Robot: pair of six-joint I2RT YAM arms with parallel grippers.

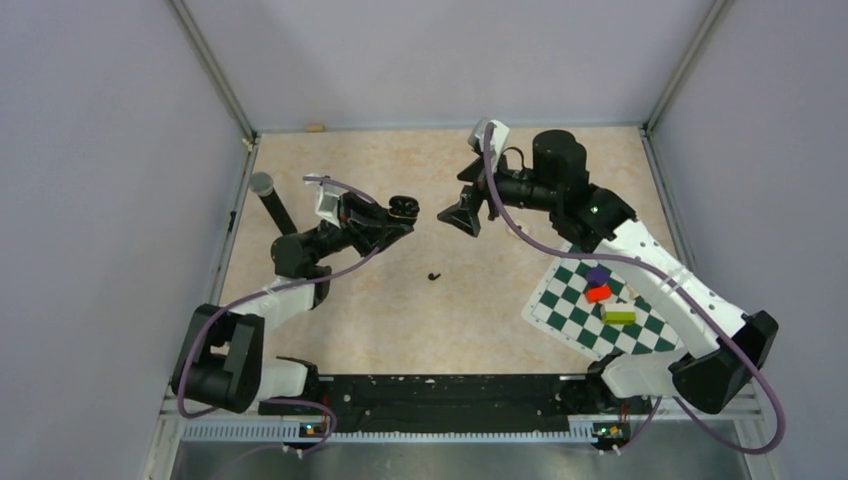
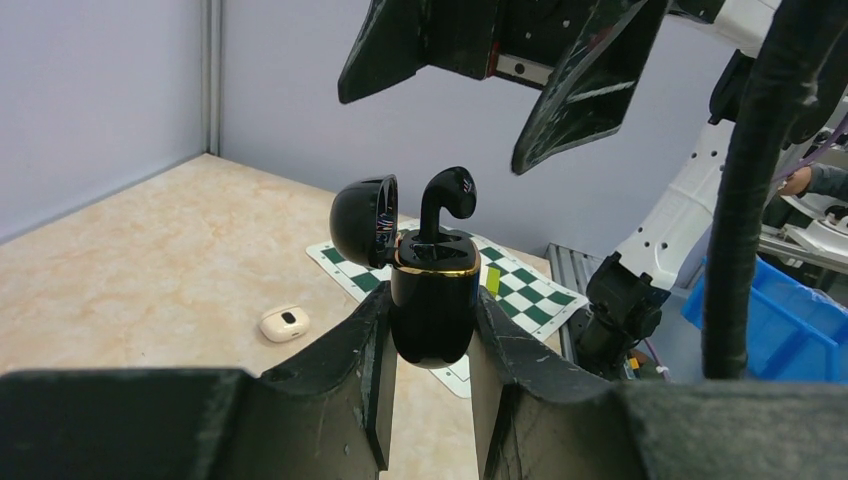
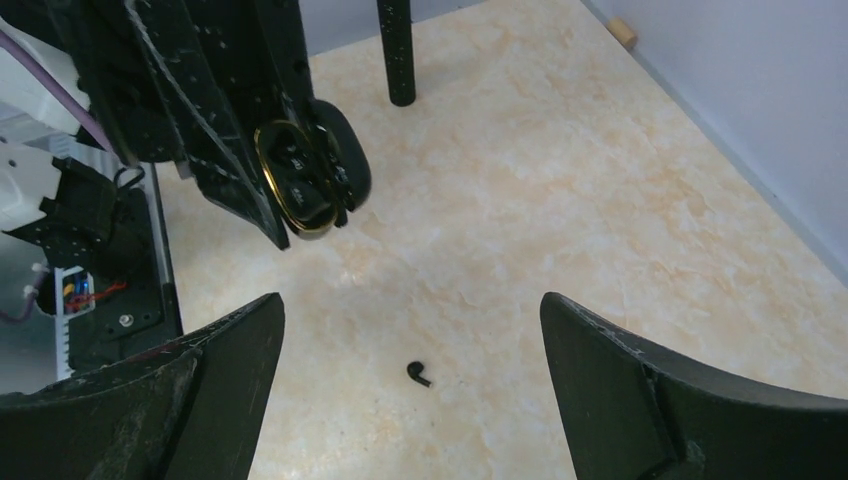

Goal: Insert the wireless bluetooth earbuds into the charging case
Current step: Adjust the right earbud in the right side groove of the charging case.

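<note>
My left gripper [image 2: 430, 345] is shut on the charging case [image 2: 433, 305], a glossy black pebble with a gold rim, held upright above the table. Its lid [image 2: 363, 220] is swung open to the left. One of the earbuds [image 2: 447, 200] stands in the case's opening, its bud end sticking up. The other earbud [image 3: 419, 373] lies alone on the table [image 1: 434, 275]. My right gripper [image 3: 410, 310] is open and holds nothing. It hangs just right of the case [image 1: 403, 207] in the top view, with its fingers [image 2: 590, 90] above the case in the left wrist view.
A green and white chequered mat [image 1: 575, 310] at the right carries purple [image 1: 598, 274], red [image 1: 598, 293] and yellow-green [image 1: 619, 315] blocks. A black post with a grey top [image 1: 270, 200] stands at the left. A small cream pebble [image 2: 285, 323] lies on the table.
</note>
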